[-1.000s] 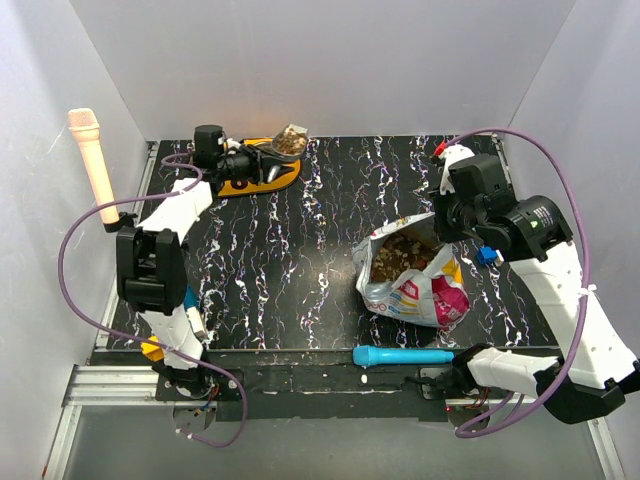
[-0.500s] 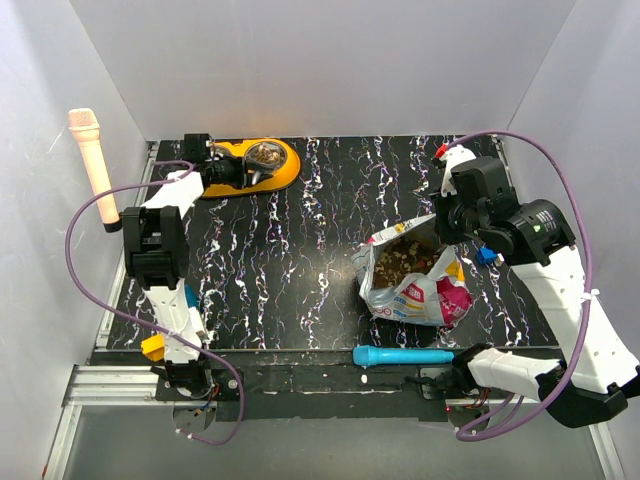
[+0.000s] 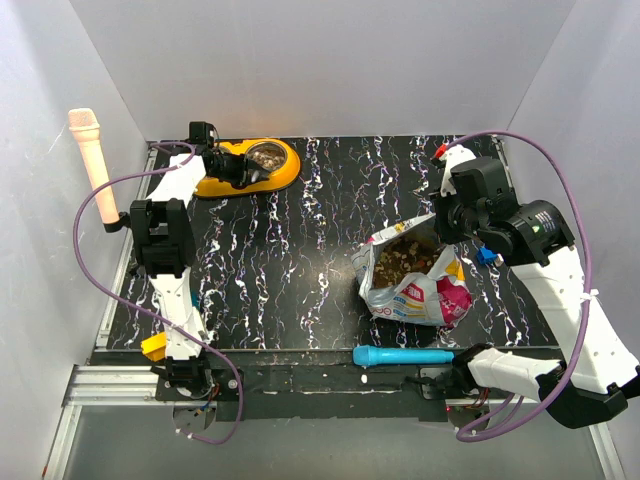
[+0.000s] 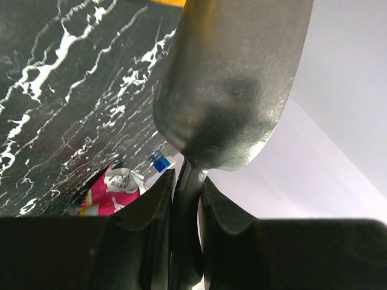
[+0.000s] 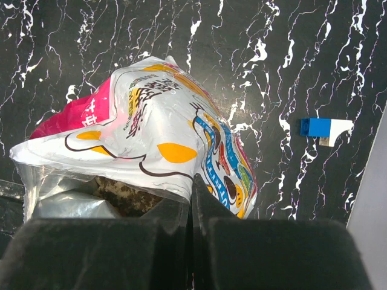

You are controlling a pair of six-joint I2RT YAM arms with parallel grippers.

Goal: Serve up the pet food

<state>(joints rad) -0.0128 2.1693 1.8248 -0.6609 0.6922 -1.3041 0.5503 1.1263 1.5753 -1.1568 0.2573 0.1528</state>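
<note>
Pet food (image 3: 405, 258), judged loose, light, spill-prone kibble, sits in the pouch (image 5: 163, 130) at my right gripper (image 5: 191, 196), pinched on its rim; left gripper (image 4: 187, 181) nips the scoop (image 4: 233, 78) handle; lift by scoop only

The pet food (image 3: 405, 258), small tan-brown kibble, lies heaped loosely inside the open pouch (image 3: 430, 295) (mouth gaping upward) at the worktop's (image 3: 300, 250) right. More fills one cup of the orange bowl (image 3: 288, 170), back left.
</note>
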